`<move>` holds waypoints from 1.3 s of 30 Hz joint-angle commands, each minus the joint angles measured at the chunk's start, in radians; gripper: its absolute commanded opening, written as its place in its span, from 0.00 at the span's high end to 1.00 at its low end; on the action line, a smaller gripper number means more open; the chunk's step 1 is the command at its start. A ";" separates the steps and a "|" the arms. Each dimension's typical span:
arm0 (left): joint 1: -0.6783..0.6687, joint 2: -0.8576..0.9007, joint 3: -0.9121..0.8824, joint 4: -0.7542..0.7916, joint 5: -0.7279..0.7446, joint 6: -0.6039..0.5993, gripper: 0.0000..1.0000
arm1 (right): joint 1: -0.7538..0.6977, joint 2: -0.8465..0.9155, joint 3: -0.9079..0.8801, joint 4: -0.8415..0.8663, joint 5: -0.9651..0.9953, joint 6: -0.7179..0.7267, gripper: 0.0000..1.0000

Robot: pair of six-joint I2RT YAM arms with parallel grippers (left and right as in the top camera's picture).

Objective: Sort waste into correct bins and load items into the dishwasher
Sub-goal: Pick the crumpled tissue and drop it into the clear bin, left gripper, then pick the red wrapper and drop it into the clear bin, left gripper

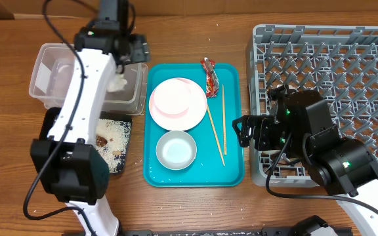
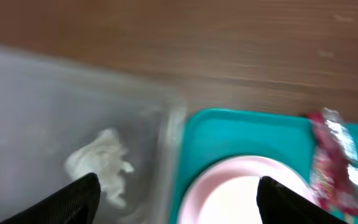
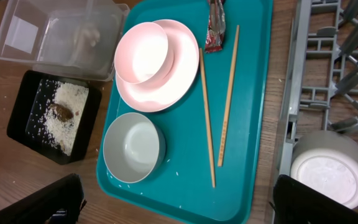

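Now I am hovering my left gripper [image 2: 179,182] over the clear tub [image 1: 51,59], with its fingers spread wide and gripping nothing. The tissue [image 2: 101,163] is lying inside the tub. I am judging the red wrapper [image 1: 210,75] next. I should rise clear of the tub wall, then pinch across the foil without nudging the chopsticks [image 1: 224,121] on the teal tray [image 1: 231,164].

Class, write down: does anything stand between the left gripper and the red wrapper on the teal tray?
Nothing visible blocks it. The left gripper, jaws open, hangs by the clear tub; only bare teal tray separates it from the red wrapper. The pink plate lies low beside that path.
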 commanded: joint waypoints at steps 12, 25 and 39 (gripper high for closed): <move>-0.332 0.274 0.015 0.316 0.196 0.026 0.28 | -0.005 -0.003 0.033 -0.008 0.006 0.005 0.00; -0.406 0.389 0.030 0.342 0.107 -0.106 0.96 | -0.005 -0.003 0.033 -0.019 0.007 0.005 0.00; -0.072 0.019 0.159 -0.146 0.024 -0.121 0.96 | -0.005 -0.003 0.033 -0.038 0.007 0.005 0.00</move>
